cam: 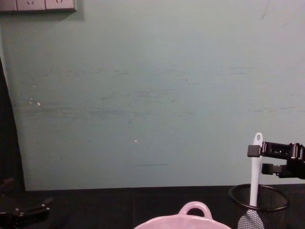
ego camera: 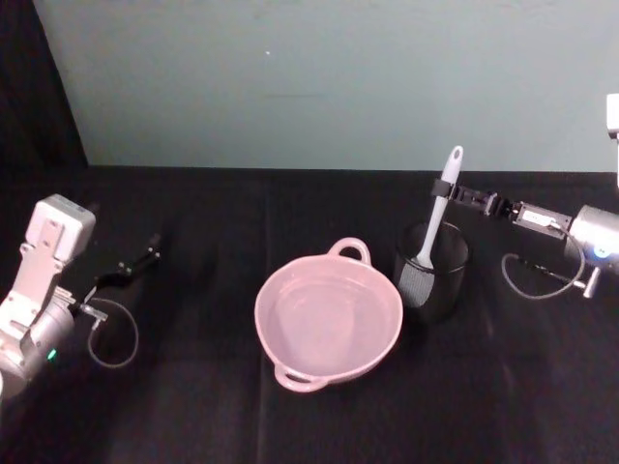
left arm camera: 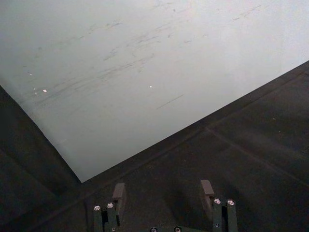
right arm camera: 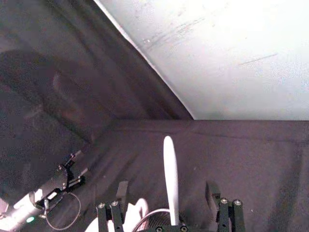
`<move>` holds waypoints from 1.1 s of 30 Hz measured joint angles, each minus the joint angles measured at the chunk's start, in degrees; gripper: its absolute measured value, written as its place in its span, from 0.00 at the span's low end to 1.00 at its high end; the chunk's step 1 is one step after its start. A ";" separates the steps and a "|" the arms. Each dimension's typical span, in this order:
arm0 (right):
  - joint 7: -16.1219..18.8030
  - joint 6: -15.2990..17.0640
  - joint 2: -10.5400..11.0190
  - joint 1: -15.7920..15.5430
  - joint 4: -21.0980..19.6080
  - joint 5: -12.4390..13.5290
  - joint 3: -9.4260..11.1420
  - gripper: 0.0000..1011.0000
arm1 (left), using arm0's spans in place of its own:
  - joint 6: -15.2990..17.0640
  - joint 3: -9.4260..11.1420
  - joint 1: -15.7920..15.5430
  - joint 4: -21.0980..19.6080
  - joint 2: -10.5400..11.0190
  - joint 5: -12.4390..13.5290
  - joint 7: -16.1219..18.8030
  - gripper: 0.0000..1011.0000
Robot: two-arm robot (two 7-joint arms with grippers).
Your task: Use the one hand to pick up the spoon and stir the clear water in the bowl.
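Observation:
The pale pink bowl (ego camera: 258,314) sits mid-table with clear water in it; its loop handle (cam: 194,209) shows in the chest view. To its right, the white spoon (ego camera: 437,208) stands head-down in a black mesh cup (ego camera: 443,290), handle end up. My right gripper (ego camera: 448,190) reaches in from the right at the handle's upper part. In the right wrist view the spoon handle (right arm camera: 170,174) rises between the open fingers (right arm camera: 122,192) without touching them. In the chest view the spoon (cam: 256,174) crosses the right gripper (cam: 257,159). My left gripper (ego camera: 147,256) rests open at the far left.
A pale wall (ego camera: 329,77) closes off the back of the black-clothed table (ego camera: 193,406). The mesh cup (cam: 259,195) stands close beside the bowl's right rim. Cables loop near both wrists. The left gripper (left arm camera: 164,191) points at the wall's base.

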 joint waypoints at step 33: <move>10.68 -2.91 -6.26 7.60 16.84 -4.82 -0.67 0.99 | 0.00 0.00 0.00 0.00 0.00 0.00 0.00 0.99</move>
